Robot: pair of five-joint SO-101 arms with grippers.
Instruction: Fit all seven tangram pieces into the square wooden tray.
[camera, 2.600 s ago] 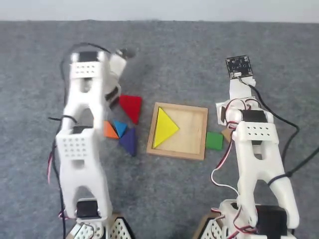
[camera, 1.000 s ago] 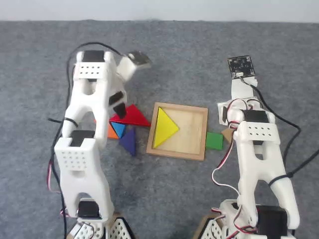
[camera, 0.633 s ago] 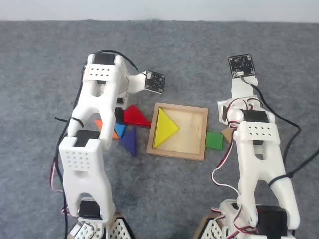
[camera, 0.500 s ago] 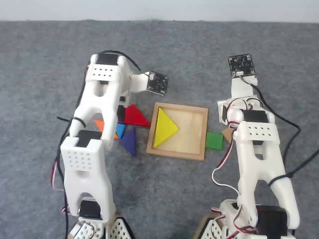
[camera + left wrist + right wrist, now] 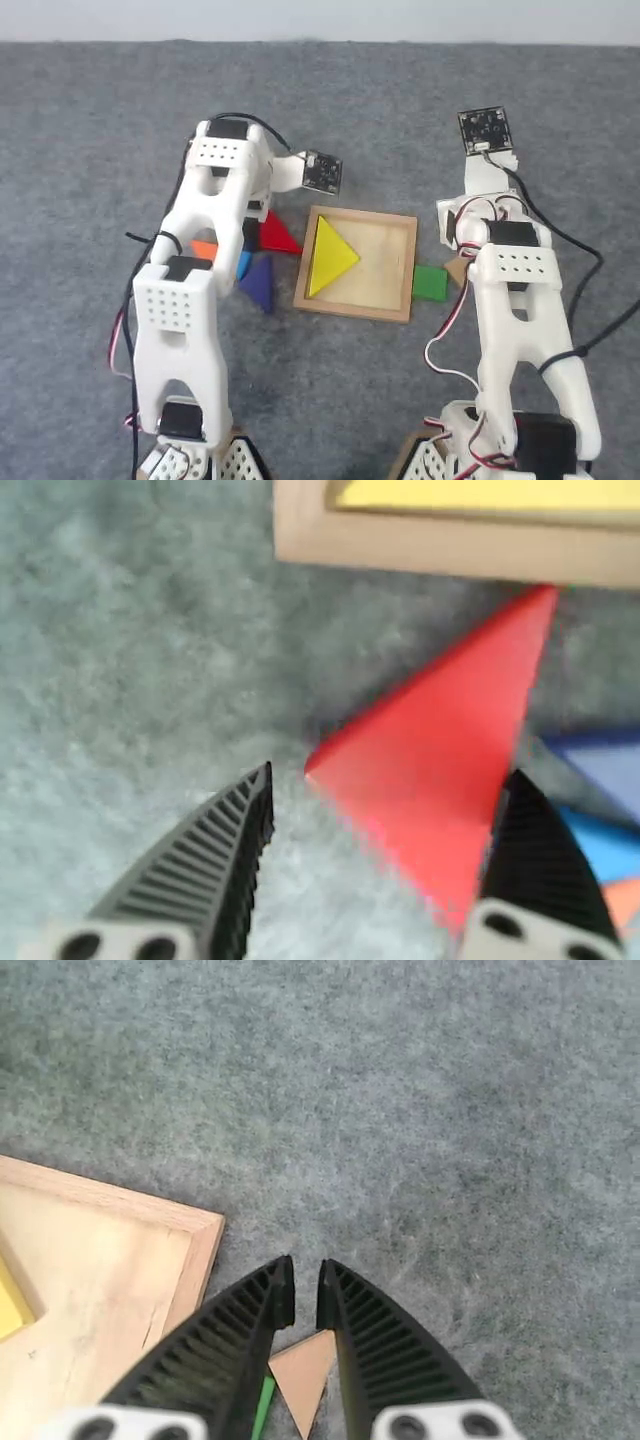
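The square wooden tray (image 5: pixel 385 235) holds a yellow triangle (image 5: pixel 328 257). A red triangle (image 5: pixel 277 236) lies on the carpet just off the tray's left rim. My left gripper (image 5: pixel 385 780) is open and low over the red triangle (image 5: pixel 440 770), with one finger (image 5: pixel 525 840) at its edge and the other (image 5: pixel 225 845) on bare carpet. Purple (image 5: pixel 258 283), blue (image 5: pixel 244 263) and orange (image 5: pixel 204 250) pieces lie beside it. A green piece (image 5: pixel 430 282) and a tan triangle (image 5: pixel 456 270) lie right of the tray. My right gripper (image 5: pixel 305 1270) is shut and empty above the tan triangle (image 5: pixel 305 1372).
Grey carpet covers the table, with open room in front of and behind the tray. The left arm (image 5: pixel 225 165) hangs over the cluster of pieces. The tray rim (image 5: pixel 400 555) lies close ahead of the left fingers, and a tray corner (image 5: pixel 205 1235) beside the right ones.
The left arm swung toward the tray and its wrist turned. The red triangle rotated and slid closer to the tray's left rim. The right arm stayed still.
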